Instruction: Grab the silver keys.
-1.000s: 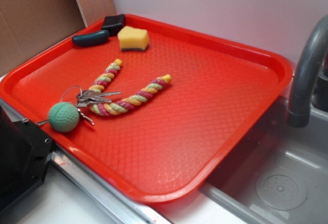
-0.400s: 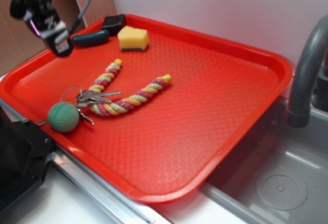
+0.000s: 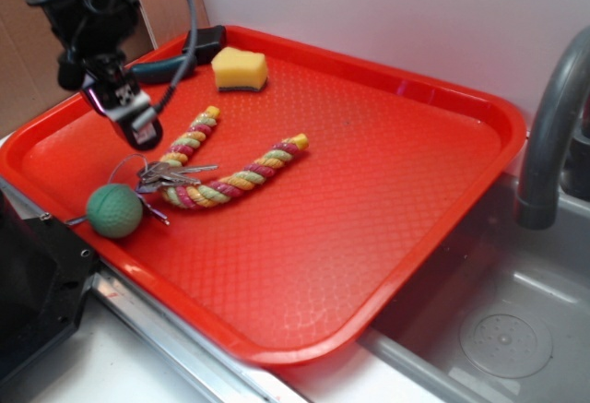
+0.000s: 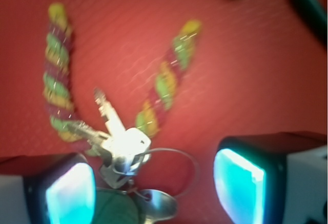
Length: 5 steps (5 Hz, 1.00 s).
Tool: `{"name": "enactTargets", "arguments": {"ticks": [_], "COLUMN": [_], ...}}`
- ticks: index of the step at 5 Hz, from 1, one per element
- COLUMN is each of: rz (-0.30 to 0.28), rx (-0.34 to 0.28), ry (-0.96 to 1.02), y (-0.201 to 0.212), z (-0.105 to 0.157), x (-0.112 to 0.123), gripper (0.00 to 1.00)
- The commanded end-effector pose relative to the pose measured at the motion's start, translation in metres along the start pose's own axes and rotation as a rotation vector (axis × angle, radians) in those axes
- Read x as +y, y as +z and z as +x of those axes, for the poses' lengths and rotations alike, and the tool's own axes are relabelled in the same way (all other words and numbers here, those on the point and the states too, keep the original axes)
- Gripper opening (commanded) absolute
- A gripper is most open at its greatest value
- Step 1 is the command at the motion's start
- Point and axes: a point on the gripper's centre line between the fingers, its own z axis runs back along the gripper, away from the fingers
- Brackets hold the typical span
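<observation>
The silver keys (image 3: 164, 175) lie on a thin wire ring near the front left of the red tray (image 3: 387, 99), touching the green dimpled ball (image 3: 114, 210) and the bend of the twisted rope (image 3: 230, 182). My gripper (image 3: 136, 124) hovers just above and behind them, open. In the wrist view the silver keys (image 4: 120, 149) sit between my two fingertips (image 4: 70, 193), closer to the left one, with the gripper (image 4: 154, 188) open and empty. The green ball (image 4: 118, 208) shows at the bottom edge.
A yellow sponge (image 3: 240, 68), a black block (image 3: 205, 41) and a dark teal handle (image 3: 163, 70) lie at the tray's back left. A grey faucet (image 3: 553, 126) and sink (image 3: 507, 329) are on the right. A black object (image 3: 32, 283) sits by the tray's front left rim.
My arm came into view from the upper left and has moved down and to the right, arriving above the keys. The keys, ball and rope have not moved.
</observation>
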Motion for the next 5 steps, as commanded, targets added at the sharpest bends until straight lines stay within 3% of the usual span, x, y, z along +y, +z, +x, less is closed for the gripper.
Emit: {"name": "enactTargets", "arguments": {"ticks": [1, 2, 4, 5], "rz": [-0.154, -0.267, -0.197, -0.248], "rx": [-0.055, -0.088, -0.016, 0.009], "ry": [-0.406, -0.502, -0.547, -0.550], "y": [-0.019, -0.031, -0.058, -0.061], "z": [-0.002, -0.005, 0.001, 0.002], "x": [0.027, 0.026, 0.007, -0.009], "gripper": [1.00, 1.00, 1.00, 1.00]}}
